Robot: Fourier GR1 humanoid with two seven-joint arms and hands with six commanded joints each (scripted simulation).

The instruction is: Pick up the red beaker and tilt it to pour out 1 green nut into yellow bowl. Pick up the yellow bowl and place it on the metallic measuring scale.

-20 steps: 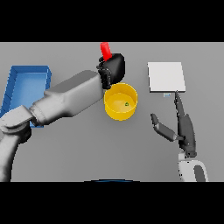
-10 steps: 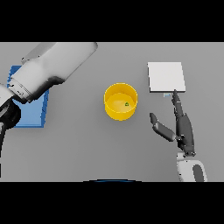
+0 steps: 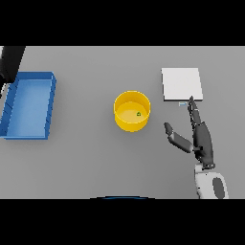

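Note:
The yellow bowl (image 3: 125,118) stands at the table's middle with one green nut (image 3: 139,114) lying inside it. To its right and a little farther back lies the flat metallic measuring scale (image 3: 181,83). My right hand (image 3: 202,139) hovers open above the table to the right of the bowl. Its fingers point toward the scale's near edge and its thumb is spread toward the bowl. A dark shape (image 3: 10,62) at the far left edge looks like part of my left hand. The red beaker shows nowhere.
A blue rectangular bin (image 3: 50,107) sits at the left side of the table, next to the dark shape. Bare grey tabletop lies between the bin and the bowl.
My left arm has swung away from above the bowl to the far left, almost leaving the view, and the red beaker has gone with it. The right hand has stayed put.

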